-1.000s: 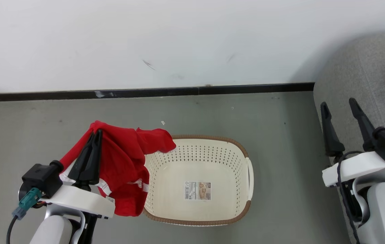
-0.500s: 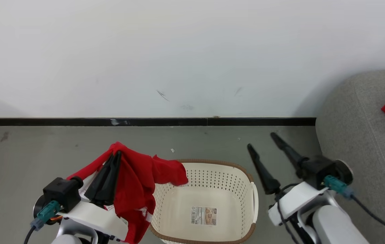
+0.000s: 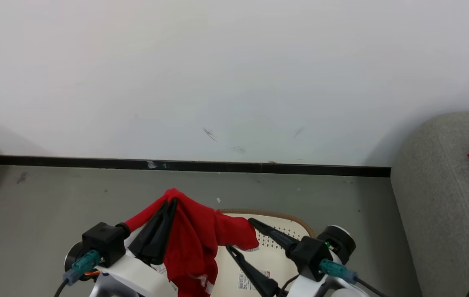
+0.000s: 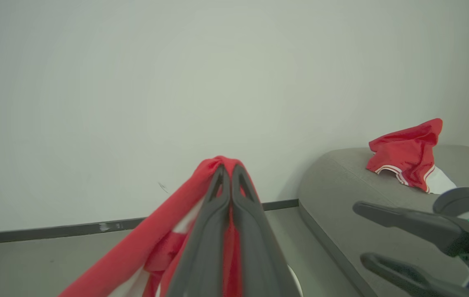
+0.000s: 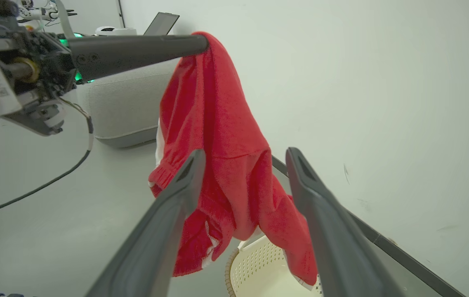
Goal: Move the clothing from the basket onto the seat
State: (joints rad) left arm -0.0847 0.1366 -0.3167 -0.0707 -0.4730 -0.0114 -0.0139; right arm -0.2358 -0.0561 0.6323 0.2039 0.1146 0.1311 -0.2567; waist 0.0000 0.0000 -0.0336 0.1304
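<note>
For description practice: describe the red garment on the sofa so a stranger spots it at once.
Find the grey sofa beside the white wall. On it lies a crumpled red garment with white trim. The other red garment hangs from the left gripper.

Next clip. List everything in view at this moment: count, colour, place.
held garment: one, red with white trim, hanging from the left gripper over the basket
second garment: one, red with white trim, lying on the sofa
basket: one, cream with brown rim, on the floor
sofa: one, grey, at the right
floor: one, grey, underneath
wall: one, white, behind
baseboard: one, black, along the wall's foot
left gripper: one, dark fingers, shut on the held garment
right gripper: one, dark fingers, open, beside the held garment
</note>
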